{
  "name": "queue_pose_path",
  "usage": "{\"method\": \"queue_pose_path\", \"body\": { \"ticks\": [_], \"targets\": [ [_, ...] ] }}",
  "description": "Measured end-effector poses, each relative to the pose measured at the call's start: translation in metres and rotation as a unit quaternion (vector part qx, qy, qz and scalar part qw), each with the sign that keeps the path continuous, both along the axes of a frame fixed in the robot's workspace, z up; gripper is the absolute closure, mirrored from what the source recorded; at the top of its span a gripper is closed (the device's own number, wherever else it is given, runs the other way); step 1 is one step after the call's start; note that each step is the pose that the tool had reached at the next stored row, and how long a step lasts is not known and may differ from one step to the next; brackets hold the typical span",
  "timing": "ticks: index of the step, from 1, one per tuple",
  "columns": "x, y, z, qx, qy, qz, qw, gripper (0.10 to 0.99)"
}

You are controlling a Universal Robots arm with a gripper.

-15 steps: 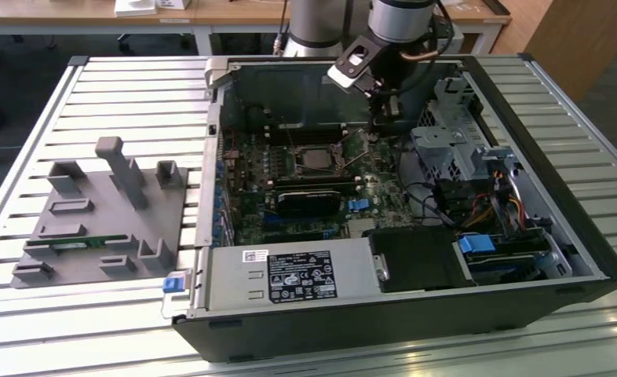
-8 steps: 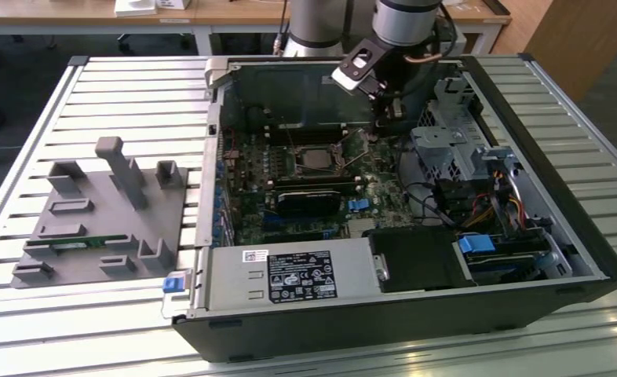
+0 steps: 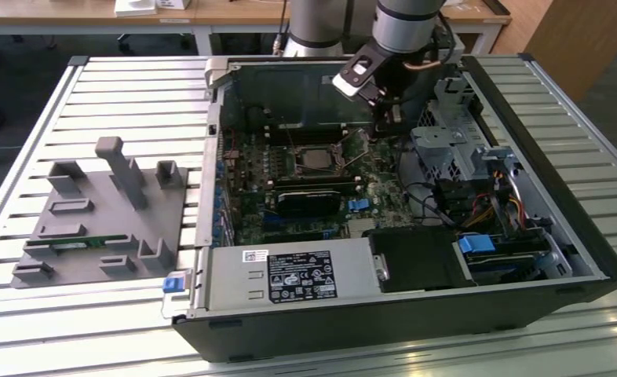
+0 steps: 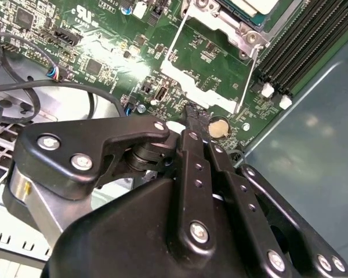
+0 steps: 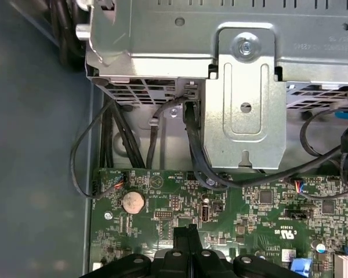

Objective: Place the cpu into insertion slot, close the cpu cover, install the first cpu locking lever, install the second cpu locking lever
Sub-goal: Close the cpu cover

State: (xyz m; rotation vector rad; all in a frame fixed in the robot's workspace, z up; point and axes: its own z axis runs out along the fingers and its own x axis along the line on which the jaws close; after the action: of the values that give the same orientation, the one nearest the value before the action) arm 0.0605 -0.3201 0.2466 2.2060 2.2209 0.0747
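Observation:
The cpu (image 3: 314,160), a dull silver square, lies in the insertion slot (image 3: 337,147) on the green motherboard inside the open case. In the second wrist view a corner of the cpu (image 4: 250,6) shows with the silver cpu cover (image 4: 235,32) swung open away from it. Two thin wire levers (image 4: 178,40) run out from the socket frame; whether they are latched I cannot tell. My gripper (image 3: 390,119) hangs to the exterior view's right of the slot, low over the board. Its black fingers (image 4: 191,113) are pressed together with nothing between them, close to a coin cell (image 4: 219,126).
A metal drive cage (image 5: 243,87) with black cables (image 5: 191,145) stands right beside the gripper. Long black memory slots (image 4: 301,40) flank the socket. A black heatsink block (image 3: 308,196) and the power supply (image 3: 287,275) sit nearer the front. A grey fixture (image 3: 99,212) lies outside the case.

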Motion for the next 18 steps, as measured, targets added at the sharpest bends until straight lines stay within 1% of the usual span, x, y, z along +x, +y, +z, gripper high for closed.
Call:
{"method": "queue_pose_path", "body": {
  "ticks": [3, 7, 15, 18],
  "targets": [
    [0.0006, 0.0000, -0.0031, 0.0001, 0.0008, 0.000, 1.0000, 0.980],
    [0.0000, 0.0000, -0.0037, 0.0000, 0.0010, 0.000, 1.0000, 0.980],
    [-0.0115, 0.0001, -0.0042, 0.0000, 0.0010, 0.000, 1.0000, 0.980],
    [-0.0136, 0.0002, -0.0045, 0.0001, 0.0009, 0.000, 1.0000, 0.980]
  ]
}}
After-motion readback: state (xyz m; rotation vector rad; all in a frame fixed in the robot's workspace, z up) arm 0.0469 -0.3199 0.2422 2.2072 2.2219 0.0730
